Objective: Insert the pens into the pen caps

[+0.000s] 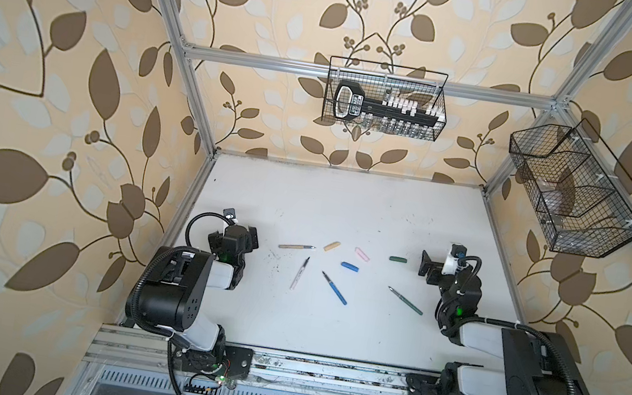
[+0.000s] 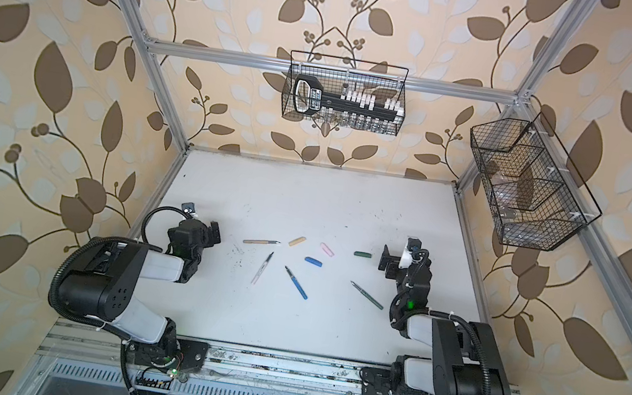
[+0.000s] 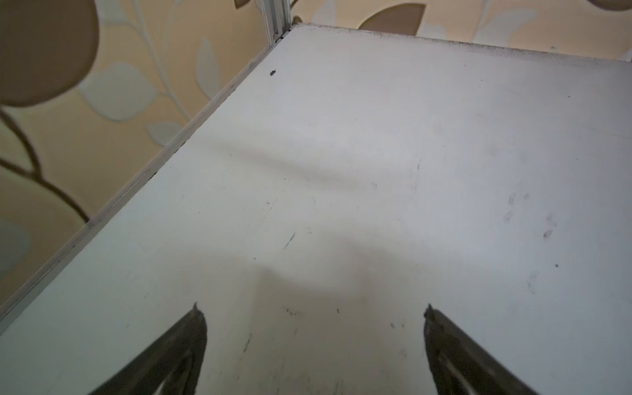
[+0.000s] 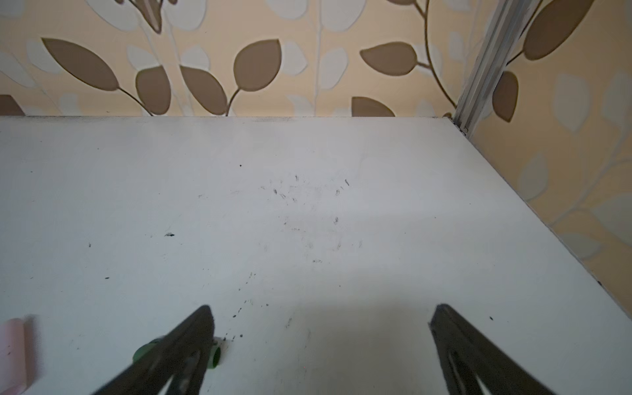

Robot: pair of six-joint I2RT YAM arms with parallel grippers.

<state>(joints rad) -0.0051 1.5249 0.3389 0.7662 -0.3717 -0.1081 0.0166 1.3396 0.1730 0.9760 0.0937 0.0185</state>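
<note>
4 pens (image 1: 334, 288), 4 caps (image 1: 350, 267) on table (image 1: 346, 211) — L gripper (image 3: 313, 305), R gripper (image 4: 324, 307) wide, empty.

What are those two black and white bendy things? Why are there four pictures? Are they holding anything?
They are two robot arms, the left arm and the right arm. Two pictures look down from above. The other two come from a small camera on each wrist, showing the left fingers and the right fingers spread open, holding nothing. On the white table lie a tan pen, whitish pen, blue pen and green pen, plus a tan cap, pink cap, blue cap and green cap. No cap is on a pen.
</note>
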